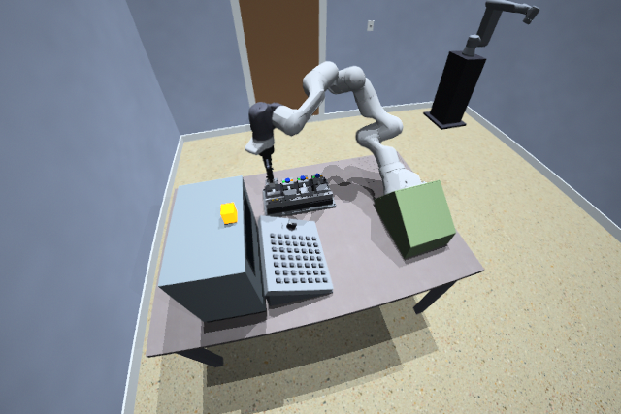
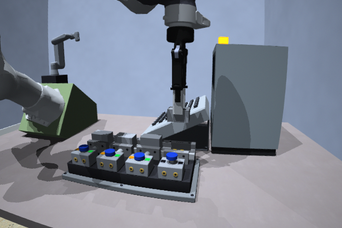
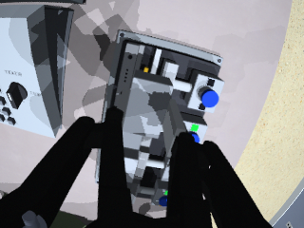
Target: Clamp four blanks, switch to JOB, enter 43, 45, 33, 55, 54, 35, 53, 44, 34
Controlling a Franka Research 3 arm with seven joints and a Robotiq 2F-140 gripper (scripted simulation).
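My gripper [image 1: 270, 176] [image 2: 178, 107] [image 3: 146, 105] is shut on a grey blank [image 2: 178, 115] [image 3: 148, 117] and holds it upright, a little above the end of the vise fixture [image 1: 299, 195] [image 2: 129, 185] [image 3: 190, 52] nearest the cabinet. That station's blue valve [image 2: 171, 156] [image 3: 211, 97] has dark lenses. The other three valves [image 2: 83, 147] [image 2: 109, 151] [image 2: 139, 156] have green lenses lit [image 2: 91, 151] [image 2: 117, 155] [image 2: 147, 159]. The amber lamp [image 1: 228, 212] [image 2: 223, 40] on the cabinet is lit. The keypad [image 1: 294, 256] [image 2: 198, 105] with its selector knob [image 1: 290, 225] [image 3: 17, 91] lies beside the fixture.
The grey cabinet [image 1: 211, 243] [image 2: 248, 95] stands tall right next to the keypad and fixture. The arm's green base block [image 1: 416, 219] [image 2: 69, 109] is at the table's other side. A second arm on a black pedestal [image 1: 456, 88] stands off the table.
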